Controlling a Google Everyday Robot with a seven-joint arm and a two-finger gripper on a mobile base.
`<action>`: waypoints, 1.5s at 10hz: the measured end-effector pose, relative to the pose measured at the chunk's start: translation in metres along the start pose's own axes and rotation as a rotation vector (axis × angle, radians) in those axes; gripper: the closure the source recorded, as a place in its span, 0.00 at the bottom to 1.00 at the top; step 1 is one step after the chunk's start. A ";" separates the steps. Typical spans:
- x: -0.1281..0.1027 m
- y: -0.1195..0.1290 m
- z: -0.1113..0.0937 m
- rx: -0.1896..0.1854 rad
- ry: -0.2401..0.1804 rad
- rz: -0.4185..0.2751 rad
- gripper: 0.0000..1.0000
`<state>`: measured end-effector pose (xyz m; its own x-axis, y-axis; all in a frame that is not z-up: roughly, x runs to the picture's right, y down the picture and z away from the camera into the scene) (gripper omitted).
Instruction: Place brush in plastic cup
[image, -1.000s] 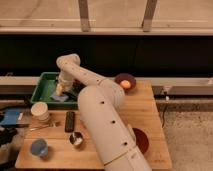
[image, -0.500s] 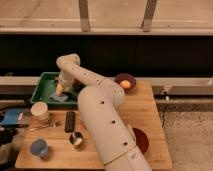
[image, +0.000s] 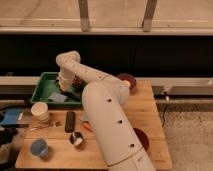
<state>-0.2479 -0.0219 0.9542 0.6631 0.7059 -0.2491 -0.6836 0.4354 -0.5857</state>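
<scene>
Camera view: the end effector (image: 66, 90), closed narrow, is seen down inside the green tray (image: 47, 80) at the back-left corner of the bench (image: 150, 115), with the brush (image: 76, 81) just beside it toward the tray's front-right corner, though whether it is gripped cannot be told.

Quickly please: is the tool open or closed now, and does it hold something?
Tool: closed, down in the green tray; whether it holds anything cannot be told.
</scene>
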 end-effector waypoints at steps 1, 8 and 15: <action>-0.001 -0.002 -0.009 0.012 -0.010 -0.005 1.00; -0.002 -0.002 -0.010 0.011 -0.007 -0.007 0.91; -0.007 0.005 -0.003 -0.006 -0.005 -0.012 0.23</action>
<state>-0.2554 -0.0261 0.9507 0.6699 0.7032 -0.2383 -0.6735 0.4406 -0.5935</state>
